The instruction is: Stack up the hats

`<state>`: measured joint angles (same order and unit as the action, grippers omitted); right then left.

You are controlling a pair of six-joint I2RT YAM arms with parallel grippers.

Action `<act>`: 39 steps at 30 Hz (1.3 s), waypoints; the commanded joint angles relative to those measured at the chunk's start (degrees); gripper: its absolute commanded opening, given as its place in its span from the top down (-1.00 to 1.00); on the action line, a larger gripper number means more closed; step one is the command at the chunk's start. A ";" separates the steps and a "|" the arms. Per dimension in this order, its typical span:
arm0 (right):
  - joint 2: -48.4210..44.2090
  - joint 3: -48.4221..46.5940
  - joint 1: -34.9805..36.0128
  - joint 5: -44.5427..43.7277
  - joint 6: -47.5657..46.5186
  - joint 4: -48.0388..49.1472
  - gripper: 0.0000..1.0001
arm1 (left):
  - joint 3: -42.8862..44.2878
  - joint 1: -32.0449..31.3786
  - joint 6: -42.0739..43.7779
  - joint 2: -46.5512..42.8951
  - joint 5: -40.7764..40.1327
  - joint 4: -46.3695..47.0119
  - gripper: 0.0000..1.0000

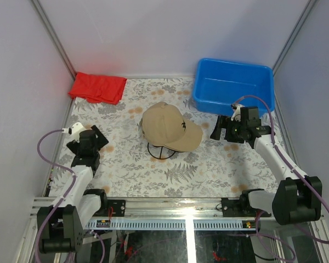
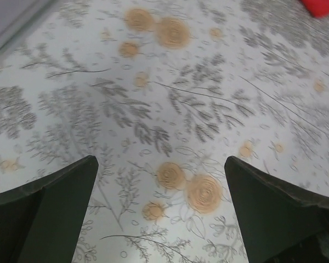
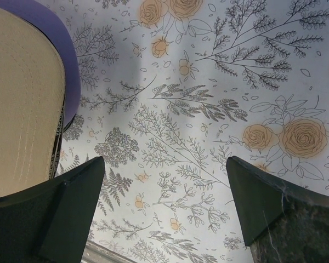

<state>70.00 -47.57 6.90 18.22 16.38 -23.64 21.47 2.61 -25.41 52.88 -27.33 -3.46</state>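
A tan hat (image 1: 167, 127) sits on top at the table's middle, over a black wire-frame stand (image 1: 160, 153), with its brim pointing right. In the right wrist view its tan brim (image 3: 22, 98) fills the left edge, and a lavender-purple brim (image 3: 67, 60) shows just beneath it. No black hat or second tan hat can be made out. My left gripper (image 1: 92, 136) is open and empty over the bare cloth, left of the hats; its jaws (image 2: 162, 181) stand wide apart. My right gripper (image 1: 220, 129) is open and empty just right of the brim, also seen in the right wrist view (image 3: 164, 181).
A flat red folded cloth (image 1: 97, 87) lies at the back left; its corner shows in the left wrist view (image 2: 323, 6). A blue bin (image 1: 233, 85) stands at the back right, just behind my right gripper. A floral tablecloth (image 1: 131, 175) covers the table, with grey walls on three sides.
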 commanded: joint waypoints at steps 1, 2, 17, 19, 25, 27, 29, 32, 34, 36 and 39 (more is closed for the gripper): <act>-2.91 -0.32 0.31 -0.66 -1.02 1.07 -0.98 | -0.98 -0.07 12.11 -3.38 14.01 6.82 -1.00; -3.46 -0.10 0.26 -1.43 -1.33 0.49 -0.99 | -1.37 -0.12 12.97 -5.53 13.76 6.68 -1.00; -6.88 3.95 0.20 -2.12 0.12 2.77 -0.98 | -16.96 0.37 18.01 -23.71 18.75 14.92 -1.00; -7.45 4.35 0.22 -2.09 -0.14 2.73 -0.99 | -19.25 0.29 21.21 -25.14 27.14 18.57 -0.99; -12.08 10.85 0.16 -1.02 -4.18 9.66 -0.98 | -27.60 0.27 19.65 -42.59 25.54 15.41 -0.99; -15.22 14.84 0.22 -1.00 -7.44 15.26 -0.98 | -28.20 0.26 17.33 -51.39 20.36 9.35 -0.99; -18.55 18.47 0.21 -5.84 -9.35 18.56 -0.99 | -27.96 0.24 16.47 -50.49 18.41 10.13 -0.99; -24.27 23.24 0.12 -17.40 -10.58 23.36 -0.98 | -27.21 0.29 18.11 -40.98 22.41 16.77 -0.99; -28.49 27.85 0.13 -22.94 -11.78 29.28 -0.98 | -26.20 0.23 18.58 -34.15 22.78 20.46 -0.99; -33.33 35.31 0.03 -29.72 -11.54 38.99 -0.98 | -25.78 0.25 19.21 -31.78 23.68 21.75 -0.99; -39.97 40.00 -0.12 -35.48 -14.59 43.67 -0.98 | -26.43 0.08 19.21 -35.40 24.14 20.17 -1.00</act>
<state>36.67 -13.04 6.92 -3.62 6.50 4.71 0.40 2.72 -7.57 20.78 -4.47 10.87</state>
